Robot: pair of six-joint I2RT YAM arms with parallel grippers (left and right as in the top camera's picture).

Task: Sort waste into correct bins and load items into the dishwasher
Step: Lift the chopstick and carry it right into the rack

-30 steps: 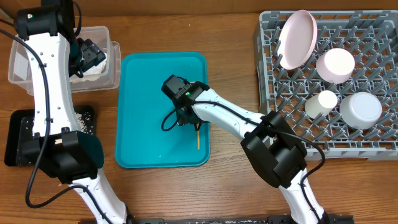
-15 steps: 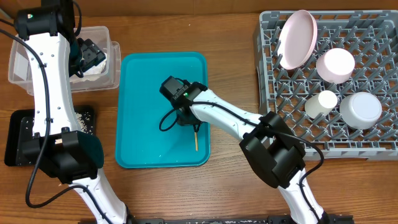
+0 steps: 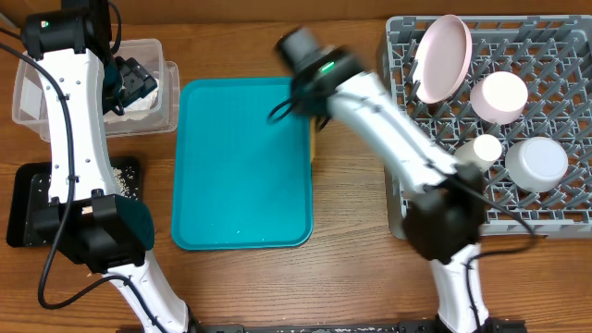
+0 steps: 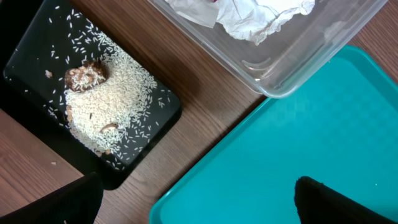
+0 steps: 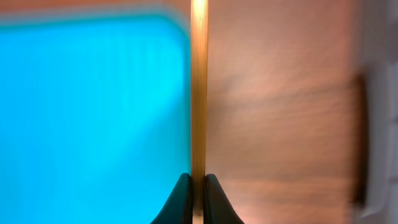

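The right arm's fingers [image 5: 198, 186] are pressed onto a thin wooden stick [image 5: 199, 93] – it runs straight out from between the tips, pinched at its near end. In the right wrist view the stick hangs above the right edge of the teal tray [image 3: 240, 176], with bare wooden worktop [image 3: 351, 277] to its right. Overhead, this arm is blurred and sits between the tray's upper right corner and the grey dish rack [image 3: 555, 208]. The rack holds a pink plate [image 3: 442, 57] standing on edge and three white cups or bowls.

The left arm's fingers [image 4: 196, 205] are spread wide and hold nothing – they hover by the clear plastic bin [image 4: 292, 68], which contains crumpled paper [image 4: 249, 15]. Beside it a black tray [image 4: 37, 37] carries scattered rice.
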